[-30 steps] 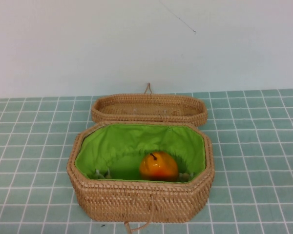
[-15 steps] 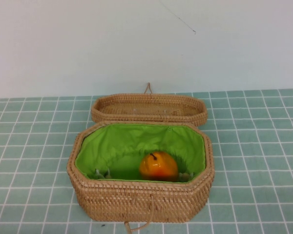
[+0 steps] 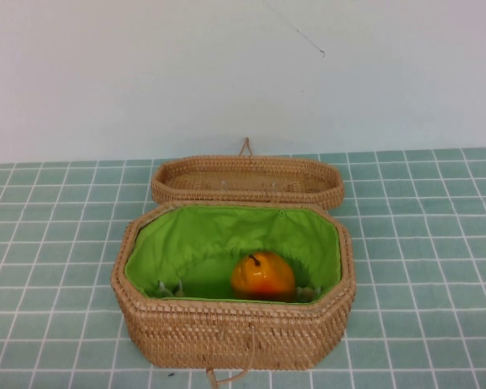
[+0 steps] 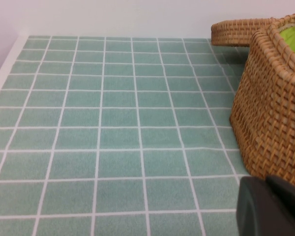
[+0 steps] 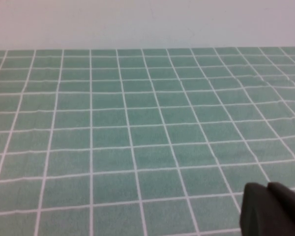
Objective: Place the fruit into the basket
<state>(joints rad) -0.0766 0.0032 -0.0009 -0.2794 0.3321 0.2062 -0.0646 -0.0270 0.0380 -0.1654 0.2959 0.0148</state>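
Observation:
The orange-yellow fruit with a red blush and dark stem lies inside the open wicker basket, on the green lining near the front wall. The lid lies folded back behind the basket. Neither arm shows in the high view. My left gripper is shut and empty, low over the tiles beside the basket's outer wall. My right gripper is shut and empty over bare tiles, away from the basket.
The table is a green tile cloth with white lines. A white wall runs behind it. The table's edge shows in the left wrist view. A loop handle hangs at the basket's front.

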